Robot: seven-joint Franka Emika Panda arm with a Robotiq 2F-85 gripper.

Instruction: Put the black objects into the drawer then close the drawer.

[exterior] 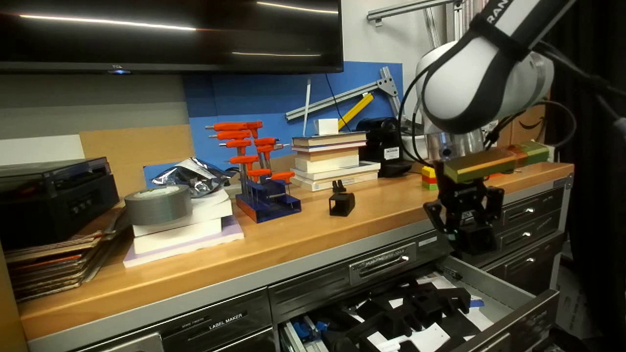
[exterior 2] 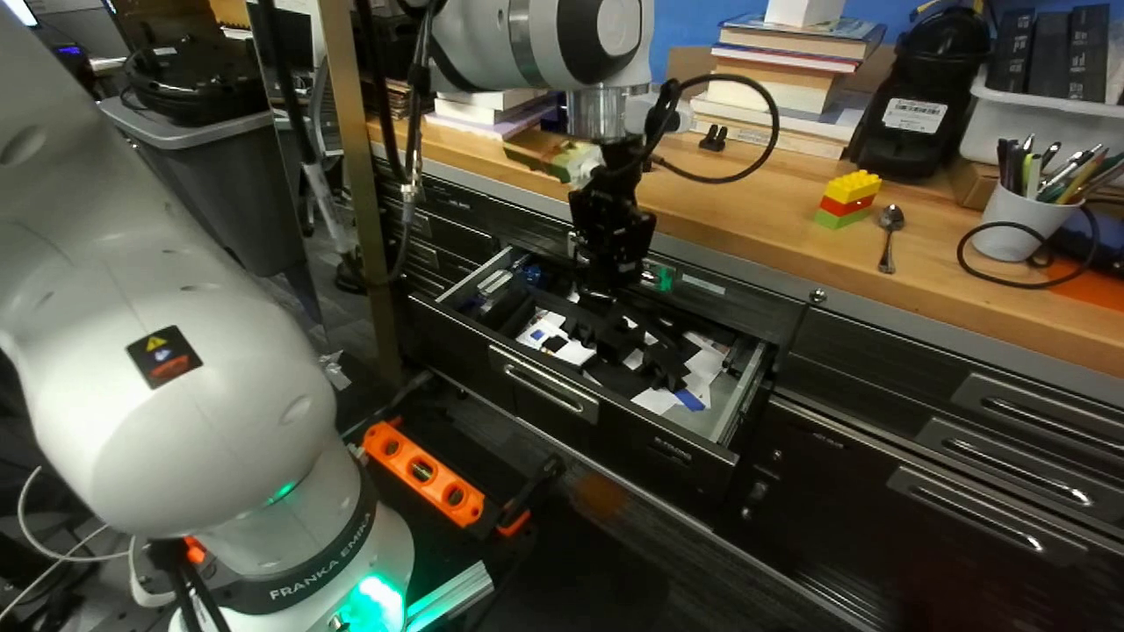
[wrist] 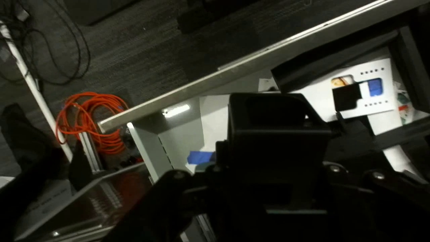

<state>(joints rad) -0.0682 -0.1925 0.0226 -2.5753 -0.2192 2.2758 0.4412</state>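
At left on the worktop (exterior: pixel 288 234), in an exterior view: grey tape roll (exterior: pixel 159 212) atop books (exterior: pixel 181 240).
Blue rack (exterior: pixel 274 208): orange-handled tools (exterior: pixel 244 160).
Right of the rack: small black piece (exterior: pixel 346 204).
Drawer (exterior: pixel 489 281), below: pulled open, black and white parts (exterior: pixel 430 299) inside.
Claw (exterior: pixel 469 234), right: clamped on boxy black piece (exterior: pixel 481 239) above the drawer.

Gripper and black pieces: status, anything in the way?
Gripper shut on a black piece, above the open drawer. Another black block on the countertop. Black parts inside may crowd the drop.
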